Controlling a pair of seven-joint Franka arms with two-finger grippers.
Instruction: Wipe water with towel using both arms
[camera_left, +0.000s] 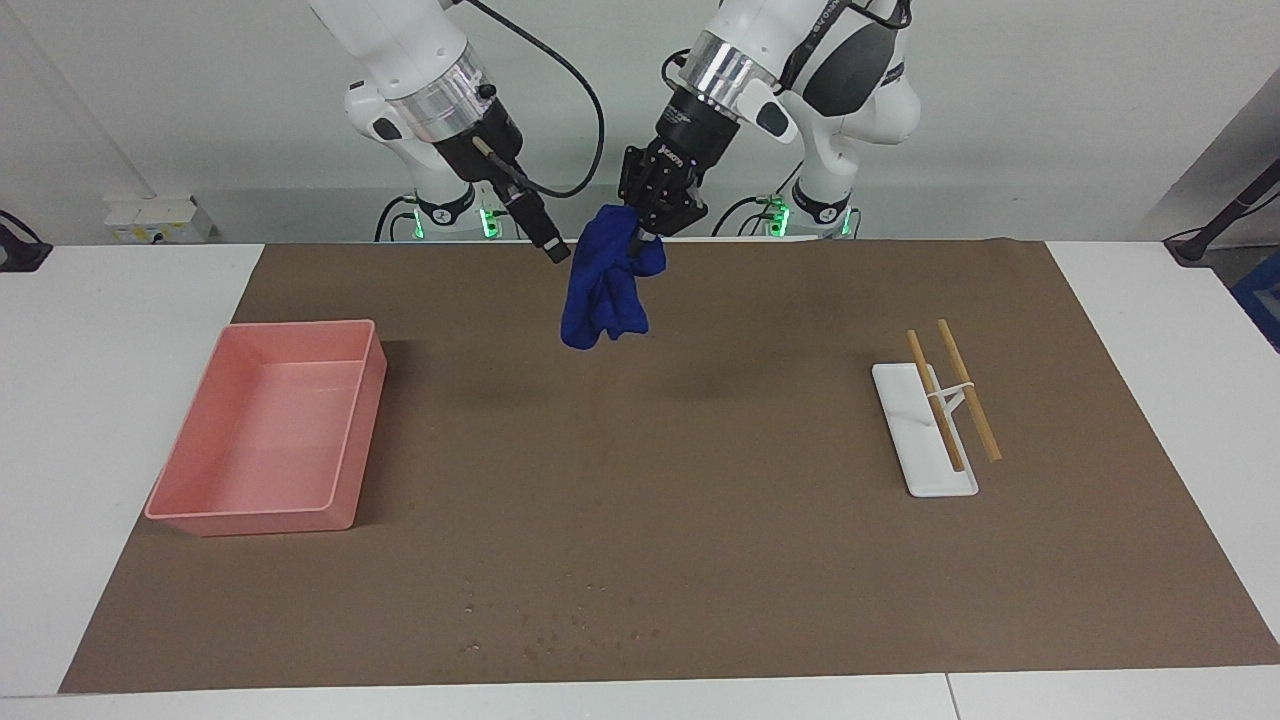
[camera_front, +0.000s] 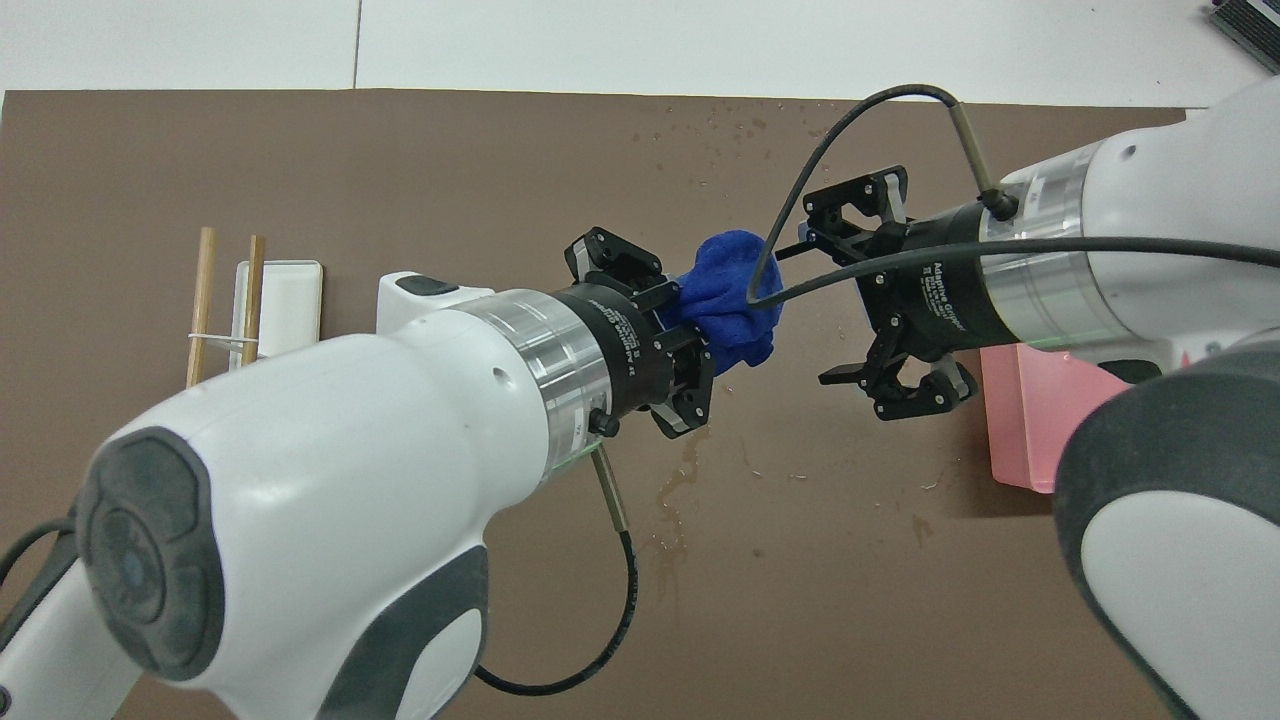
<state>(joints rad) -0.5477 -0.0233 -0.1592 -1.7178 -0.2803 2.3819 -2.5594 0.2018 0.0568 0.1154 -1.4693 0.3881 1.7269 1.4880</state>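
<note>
A bunched blue towel (camera_left: 605, 290) hangs in the air over the middle of the brown mat (camera_left: 700, 480), at the robots' end. My left gripper (camera_left: 641, 230) is shut on the towel's top (camera_front: 730, 300). My right gripper (camera_left: 553, 246) hangs close beside the towel, open, and its jaws face the cloth (camera_front: 830, 297); whether it touches the towel I cannot tell. The water (camera_left: 560, 625) is a scatter of small specks on the mat near the edge farthest from the robots. In the overhead view, drops (camera_front: 745, 125) and a thin wet streak (camera_front: 685, 480) show.
A pink bin (camera_left: 165, 500) stands on the mat toward the right arm's end. A white tray (camera_left: 905, 440) with two wooden sticks (camera_left: 968, 390) across it lies toward the left arm's end. White tabletop (camera_left: 100, 330) surrounds the mat.
</note>
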